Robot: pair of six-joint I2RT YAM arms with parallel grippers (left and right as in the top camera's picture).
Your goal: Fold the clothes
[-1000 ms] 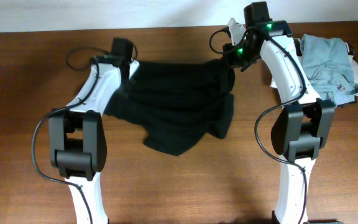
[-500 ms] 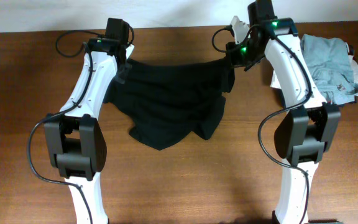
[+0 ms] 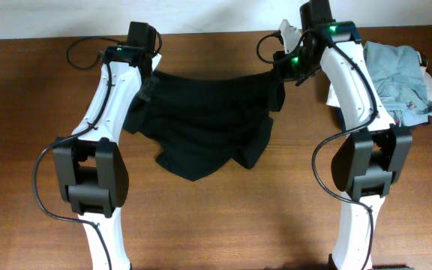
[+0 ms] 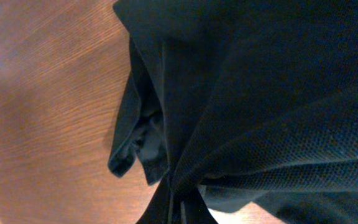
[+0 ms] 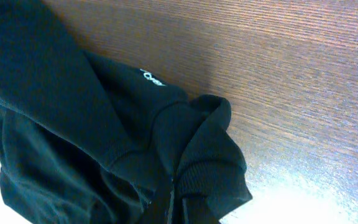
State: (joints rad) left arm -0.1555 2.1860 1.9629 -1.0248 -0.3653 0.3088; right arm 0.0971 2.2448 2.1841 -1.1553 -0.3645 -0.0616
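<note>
The wooden table (image 3: pixel 36 142) carries the black top (image 3: pixel 201 124), stretched between the two grippers with its upper edge taut. The rest sags rumpled onto the wood on the near side of them. No fold shows yet, so flattening and all the folding seem left. The left gripper (image 3: pixel 150 81) pinches one end of the top and the right gripper (image 3: pixel 282 75) pinches the other.

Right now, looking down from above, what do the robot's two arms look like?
The left arm and right arm are slim white links with bulky black joint housings. Thin black cables loop alongside each. Small green lights glow near the right arm's wrist.
</note>
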